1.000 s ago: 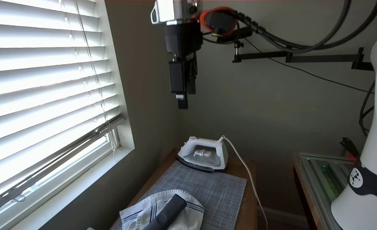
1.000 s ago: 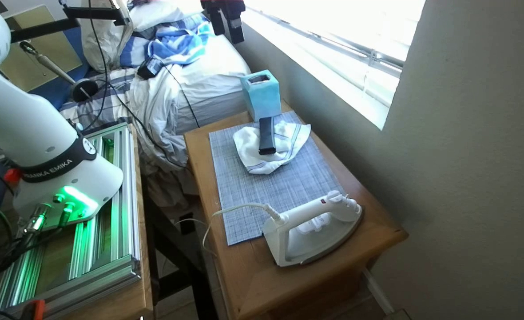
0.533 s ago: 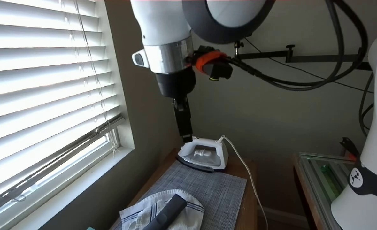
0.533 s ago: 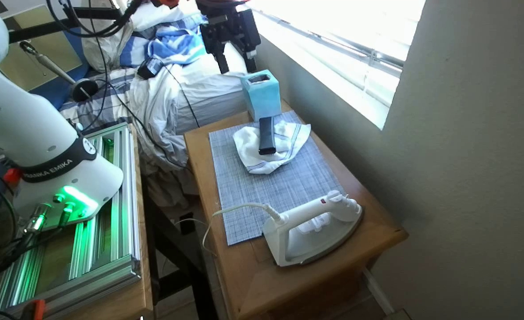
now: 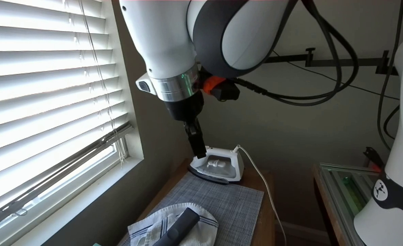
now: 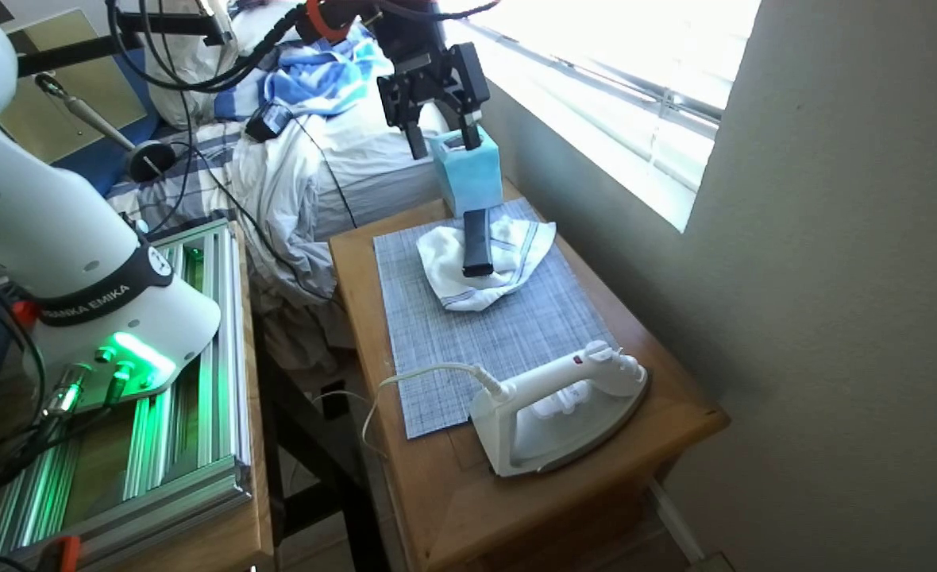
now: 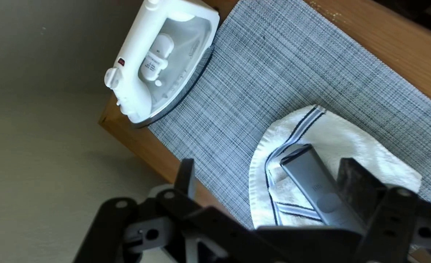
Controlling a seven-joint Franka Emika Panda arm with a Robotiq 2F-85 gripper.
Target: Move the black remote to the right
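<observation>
The black remote (image 5: 177, 227) lies on a white cloth with blue stripes (image 5: 204, 232). In an exterior view the remote (image 6: 477, 246) rests across the cloth (image 6: 453, 278), one end near a light blue box (image 6: 471, 179). My gripper (image 6: 445, 148) is open and empty in the air, with its fingers pointing down, level with the top of the box in that view. The gripper also shows in an exterior view (image 5: 199, 155). In the wrist view the remote (image 7: 317, 182) appears between the gripper's fingers (image 7: 267, 163), closer to the right finger and well below. Its lower end is hidden by the gripper.
A white iron (image 6: 548, 375) with a cord stands at one end of the wooden table. A grey woven mat (image 6: 437, 357) lies under the cloth. A window with blinds (image 5: 51, 68) and a wall border the table. A bed (image 6: 389, 159) stands behind.
My gripper has come down from high above the table. It has turned and tilted, and the arm has followed into view. The fingers stay open. The remote and cloth have not moved.
</observation>
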